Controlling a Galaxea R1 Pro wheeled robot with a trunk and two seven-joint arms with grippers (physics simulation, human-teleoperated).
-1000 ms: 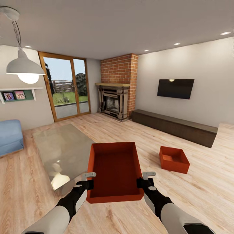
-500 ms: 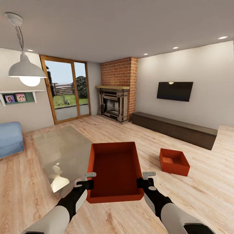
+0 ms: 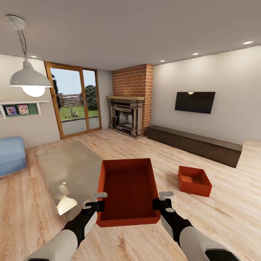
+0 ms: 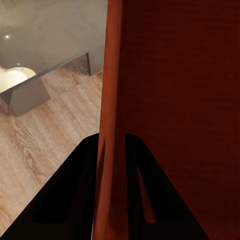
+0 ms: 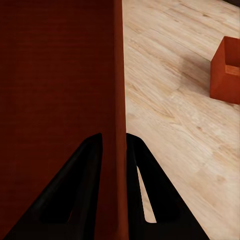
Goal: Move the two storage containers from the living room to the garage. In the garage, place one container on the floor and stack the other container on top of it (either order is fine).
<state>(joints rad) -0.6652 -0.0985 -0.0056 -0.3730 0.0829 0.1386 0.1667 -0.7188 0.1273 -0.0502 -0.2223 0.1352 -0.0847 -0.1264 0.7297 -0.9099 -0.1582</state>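
The left gripper (image 3: 95, 206) and right gripper (image 3: 162, 204) each pinch an opposite side wall of the orange-red open-topped storage container (image 3: 127, 190), keeping it level above the light wood plank floor (image 3: 224, 217) for carrying, while its twin container (image 3: 194, 180) waits on the planks.

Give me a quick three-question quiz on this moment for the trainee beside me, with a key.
1. True or false: both grippers are clamped on walls of the held storage container.
2. Where is the second storage container? A) on the glass coffee table B) on the wood floor, to the robot's right C) inside the held one
3. Fill in: the left gripper and right gripper grip ____ walls of the held container.

Key: 1 true, each wrist view shows a finger either side of an orange wall. 2 B. 3 opposite.
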